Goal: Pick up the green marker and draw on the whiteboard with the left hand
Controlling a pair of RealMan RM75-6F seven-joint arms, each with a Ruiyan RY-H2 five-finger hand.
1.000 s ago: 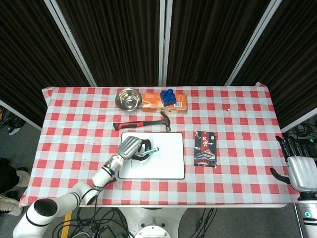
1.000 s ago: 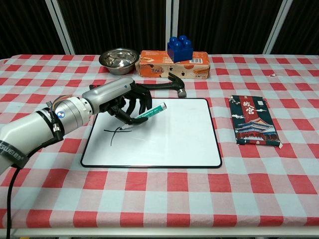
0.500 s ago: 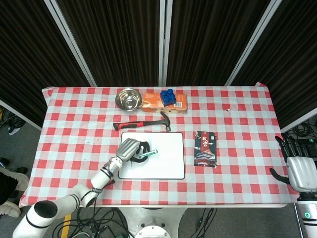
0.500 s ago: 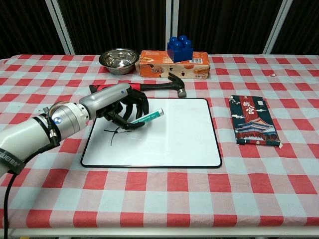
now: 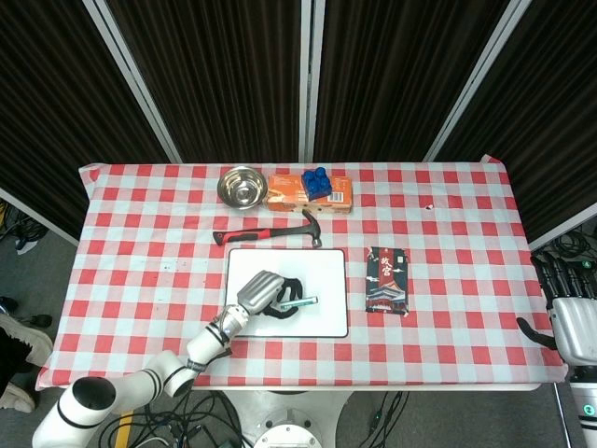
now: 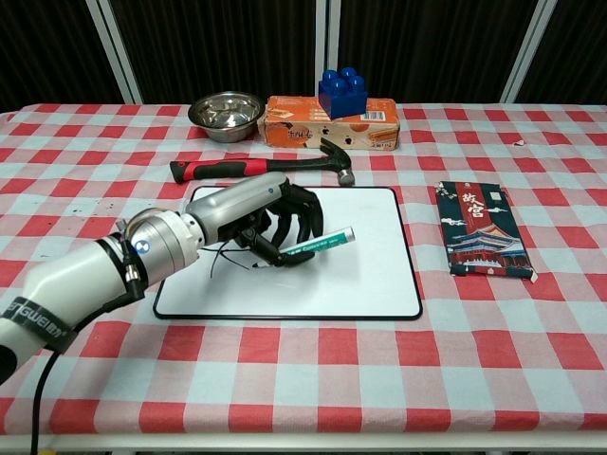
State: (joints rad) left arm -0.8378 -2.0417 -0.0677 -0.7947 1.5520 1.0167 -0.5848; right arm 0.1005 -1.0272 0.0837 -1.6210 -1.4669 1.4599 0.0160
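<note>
My left hand [image 6: 256,213] [image 5: 263,294] holds the green marker [image 6: 318,247] [image 5: 298,303] over the white whiteboard [image 6: 351,275] [image 5: 326,280]. The marker lies nearly flat, its free end pointing right, its tip end showing to the left of the fingers. A thin dark line [image 6: 216,254] is drawn on the board's left part, partly hidden by the hand. My right hand [image 5: 571,313] hangs off the table's right edge in the head view, fingers apart, holding nothing.
A hammer [image 6: 261,166] with a red and black handle lies just behind the board. A steel bowl [image 6: 226,114], an orange box [image 6: 327,133] with a blue brick [image 6: 343,92] on top stand at the back. A dark printed packet [image 6: 481,230] lies right of the board.
My left hand has carried the marker rightward and toward the near edge across the board. The drawn line now has a new stroke slanting down to the right. The right hand has barely moved.
</note>
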